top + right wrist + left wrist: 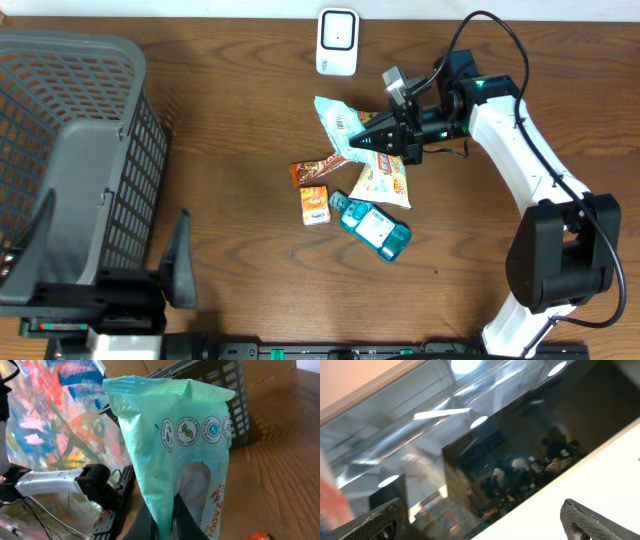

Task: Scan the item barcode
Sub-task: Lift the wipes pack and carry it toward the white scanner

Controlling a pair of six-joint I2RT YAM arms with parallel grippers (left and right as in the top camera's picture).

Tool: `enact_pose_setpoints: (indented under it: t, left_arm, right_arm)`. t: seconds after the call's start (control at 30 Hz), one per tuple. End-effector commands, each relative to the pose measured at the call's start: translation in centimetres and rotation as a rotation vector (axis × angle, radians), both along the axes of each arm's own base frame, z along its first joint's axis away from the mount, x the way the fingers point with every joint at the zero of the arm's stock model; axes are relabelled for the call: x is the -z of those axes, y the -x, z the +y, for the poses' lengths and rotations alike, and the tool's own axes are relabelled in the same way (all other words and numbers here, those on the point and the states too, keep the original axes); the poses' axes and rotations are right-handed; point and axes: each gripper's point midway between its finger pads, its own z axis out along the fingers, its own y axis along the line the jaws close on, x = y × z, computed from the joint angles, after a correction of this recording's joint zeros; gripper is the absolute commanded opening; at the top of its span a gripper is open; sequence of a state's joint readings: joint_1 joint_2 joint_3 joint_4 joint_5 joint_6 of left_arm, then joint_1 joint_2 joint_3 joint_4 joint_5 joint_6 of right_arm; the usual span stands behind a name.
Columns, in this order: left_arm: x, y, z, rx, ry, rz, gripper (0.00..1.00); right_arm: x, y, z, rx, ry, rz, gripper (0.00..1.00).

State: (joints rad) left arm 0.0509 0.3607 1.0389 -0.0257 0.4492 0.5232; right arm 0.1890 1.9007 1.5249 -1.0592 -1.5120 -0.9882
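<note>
One green packet [335, 120] pinched in your right gripper [356, 143] overhead, printed seals [189, 432] only in its wrist view, left gripper [485, 522] spread wide.

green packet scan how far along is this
Done: the right claw is shut on the green packet, apart from the other items on the table. In hand: it holds the packet upright, short of the white scanner. Left: showing the barcode to the scanner.
</note>
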Motion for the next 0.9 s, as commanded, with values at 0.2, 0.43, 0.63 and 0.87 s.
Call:
enact_pose_setpoints:
  t: [0.2,0.43,0.63,0.87]
  left_arm:
    - [0.4,2.3,-1.5,0.076,-0.043,-0.035,0.99]
    - [1.7,5.7,-1.7,0.073,-0.055,-0.166,0.99]
    - [3.4,8.3,-1.8,0.076,-0.06,-0.282,0.99]
    - [3.7,7.7,-1.7,0.085,-0.043,-0.276,0.99]
  right_arm:
    - [-0.9,0.4,0.0,-0.008,-0.037,-0.027,0.01]
    - [-0.9,0.4,0.0,-0.008,-0.037,-0.027,0.01]
    - [-0.9,0.5,0.0,-0.008,-0.034,-0.017,0.01]
    - [-0.4,0.7,0.1,-0.009,-0.005,-0.001,0.01]
